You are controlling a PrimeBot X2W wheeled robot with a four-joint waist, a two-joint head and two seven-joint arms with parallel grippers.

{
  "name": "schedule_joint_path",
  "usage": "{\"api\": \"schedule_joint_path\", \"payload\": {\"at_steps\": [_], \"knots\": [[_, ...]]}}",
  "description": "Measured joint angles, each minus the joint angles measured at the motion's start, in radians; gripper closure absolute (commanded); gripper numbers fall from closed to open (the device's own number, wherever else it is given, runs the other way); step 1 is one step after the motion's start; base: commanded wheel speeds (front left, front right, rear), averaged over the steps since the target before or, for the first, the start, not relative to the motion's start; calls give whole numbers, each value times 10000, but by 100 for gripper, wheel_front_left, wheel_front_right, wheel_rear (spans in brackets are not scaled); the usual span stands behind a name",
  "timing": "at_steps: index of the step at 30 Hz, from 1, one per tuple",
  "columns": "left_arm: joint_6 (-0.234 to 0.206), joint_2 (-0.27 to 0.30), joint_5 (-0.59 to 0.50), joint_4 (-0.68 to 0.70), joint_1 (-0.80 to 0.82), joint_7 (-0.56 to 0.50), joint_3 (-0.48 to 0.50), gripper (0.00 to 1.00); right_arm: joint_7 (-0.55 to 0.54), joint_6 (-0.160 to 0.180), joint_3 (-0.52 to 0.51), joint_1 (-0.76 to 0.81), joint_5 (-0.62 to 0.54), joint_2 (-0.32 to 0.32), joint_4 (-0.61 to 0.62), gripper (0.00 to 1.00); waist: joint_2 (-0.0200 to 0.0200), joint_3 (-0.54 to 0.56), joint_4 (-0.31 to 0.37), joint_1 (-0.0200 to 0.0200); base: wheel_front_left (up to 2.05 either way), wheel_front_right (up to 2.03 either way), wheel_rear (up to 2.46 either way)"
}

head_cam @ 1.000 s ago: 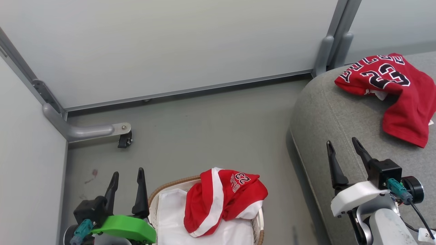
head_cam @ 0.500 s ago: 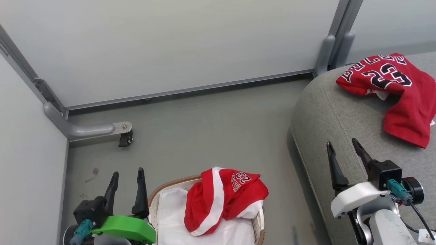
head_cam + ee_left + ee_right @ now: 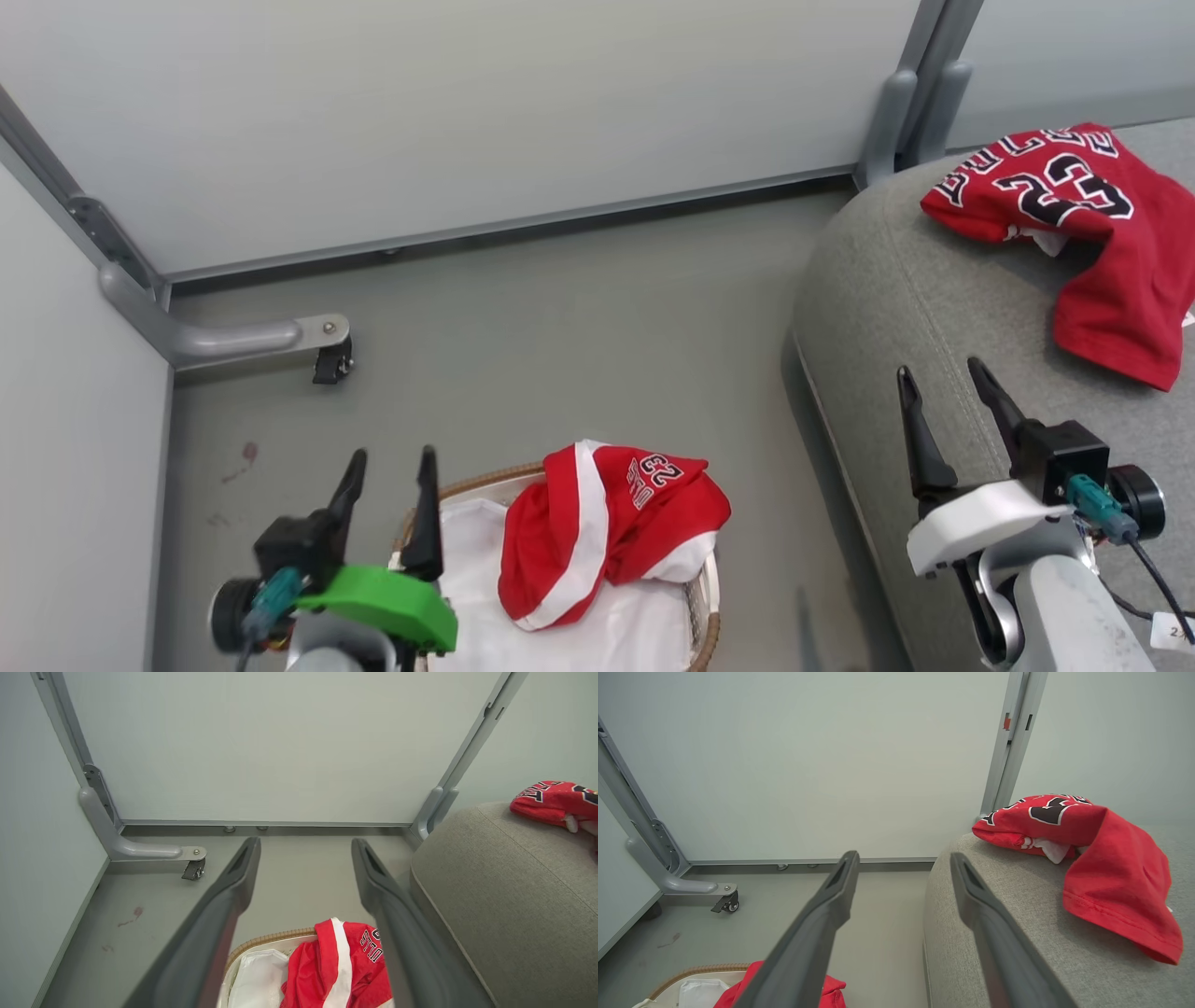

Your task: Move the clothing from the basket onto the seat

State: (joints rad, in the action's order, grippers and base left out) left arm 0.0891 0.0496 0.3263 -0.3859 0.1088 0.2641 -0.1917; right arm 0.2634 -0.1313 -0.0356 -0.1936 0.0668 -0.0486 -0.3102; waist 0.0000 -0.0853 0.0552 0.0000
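Currently: red garment point(image 3: 607, 523) bunched in basket point(image 3: 476, 483); second garment point(image 3: 1074, 215) on seat point(image 3: 896, 280), long axis diagonal, lettered end toward wall. Left gripper point(image 3: 392, 457), right gripper point(image 3: 939, 369): fingers parted, empty.

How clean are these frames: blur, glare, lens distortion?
Head view: even, soft light, no glare; left hand slightly blurred, right hand sharp. Left wrist view: wide-angle bend in the wall frame, fingers soft near the lens. Right wrist view: same bend; red jersey on the sofa crisp.
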Motion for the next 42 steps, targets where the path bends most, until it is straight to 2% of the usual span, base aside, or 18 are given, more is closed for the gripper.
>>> {"api": "schedule_joint_path", "payload": {"at_steps": [12,24,33,42], "knots": [[301,-17,-562,-3730,3196,-2,-1730,0,0,0,230,-1311,155,-2,506,0,0,-1685,385,0,0,0,0],[378,343,-842,-6953,5568,-297,-2349,0,0,0,951,-2669,949,-12,899,0,0,-4235,1296,1,0,0,0],[387,506,-895,-7971,6565,-403,-2711,0,0,0,1480,-3035,1425,-13,1122,0,0,-5945,2161,2,0,0,0],[385,890,-807,-8412,7368,-322,-2709,0,0,0,1850,-3351,1714,-12,1315,0,0,-7070,2918,2,0,0,0]]}}
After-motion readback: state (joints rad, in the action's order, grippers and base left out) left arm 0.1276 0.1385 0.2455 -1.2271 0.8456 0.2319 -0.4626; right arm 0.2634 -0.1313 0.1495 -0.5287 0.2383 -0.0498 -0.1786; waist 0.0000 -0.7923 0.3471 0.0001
